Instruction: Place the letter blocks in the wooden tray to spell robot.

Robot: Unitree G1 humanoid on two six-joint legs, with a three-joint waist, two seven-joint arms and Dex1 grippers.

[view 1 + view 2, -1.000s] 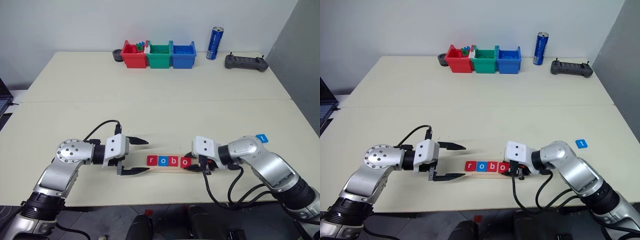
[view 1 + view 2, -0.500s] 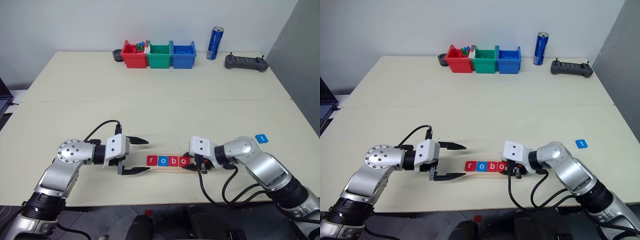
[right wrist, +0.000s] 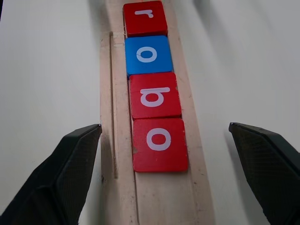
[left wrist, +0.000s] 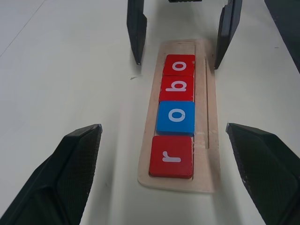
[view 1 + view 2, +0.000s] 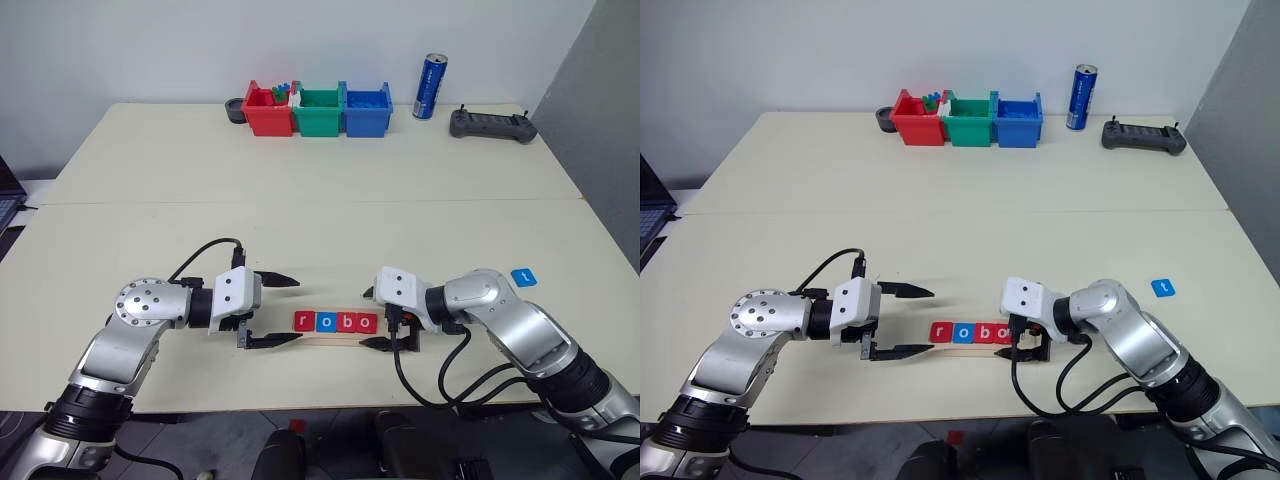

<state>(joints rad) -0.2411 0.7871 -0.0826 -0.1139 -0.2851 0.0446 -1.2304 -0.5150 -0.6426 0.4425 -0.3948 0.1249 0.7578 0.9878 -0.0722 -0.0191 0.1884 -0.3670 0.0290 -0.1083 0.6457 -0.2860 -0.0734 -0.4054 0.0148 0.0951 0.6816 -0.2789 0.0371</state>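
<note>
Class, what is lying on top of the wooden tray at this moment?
Four letter blocks lie on the wooden tray, reading r, o, b, o. The wood beneath them is covered; the tray's end beside the last o is bare.

Cream table (image 5: 300, 200): wooden tray (image 5: 345, 337), blue tile (image 5: 523, 276), bins (image 5: 315, 110), can (image 5: 431, 86), controller (image 5: 491, 125).

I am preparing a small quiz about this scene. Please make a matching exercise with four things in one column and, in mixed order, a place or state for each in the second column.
Things:
1. blue t block
2. second o block
3. blue can
4. right gripper

Places or states:
A. last in the row on the wooden tray
B. upright at the table's far edge
C. open at the tray's end
D. alone on the table, off the tray

Pairs: 1-D, 2-A, 3-B, 4-C
</note>
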